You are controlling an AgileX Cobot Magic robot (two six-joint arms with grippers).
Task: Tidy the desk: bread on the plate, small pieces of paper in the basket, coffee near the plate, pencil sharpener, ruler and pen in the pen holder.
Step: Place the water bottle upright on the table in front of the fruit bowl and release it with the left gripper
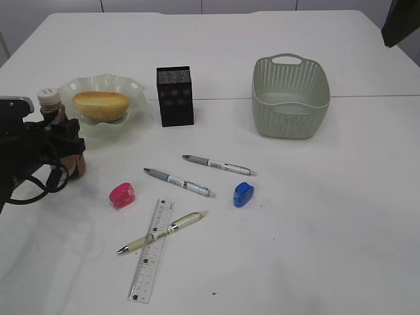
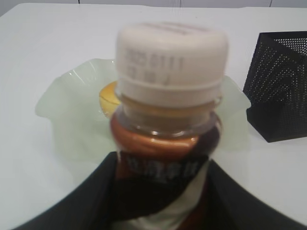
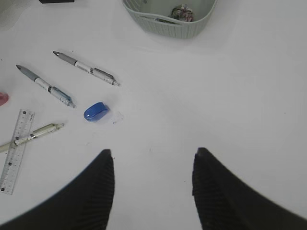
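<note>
The coffee (image 1: 50,97) stands upright just left of the green plate (image 1: 133,87), with my left gripper (image 1: 65,141) shut on its body. In the left wrist view the jaws press both sides of the coffee (image 2: 170,72), and my left gripper (image 2: 162,164) hides its lower half. The bread (image 1: 100,105) lies in the plate. The black pen holder (image 1: 174,97) stands right of the plate. Three pens (image 1: 218,165) (image 1: 178,182) (image 1: 161,232), the clear ruler (image 1: 151,252), a pink pencil sharpener (image 1: 122,195) and a blue one (image 1: 243,194) lie mid-desk. My right gripper (image 3: 154,153) hangs open over bare desk.
The basket (image 1: 290,98) stands at the back right, and small pieces of paper (image 3: 182,12) lie inside it. One pen lies across the ruler (image 3: 13,153). The blue sharpener (image 3: 96,110) lies ahead and left of my right gripper.
</note>
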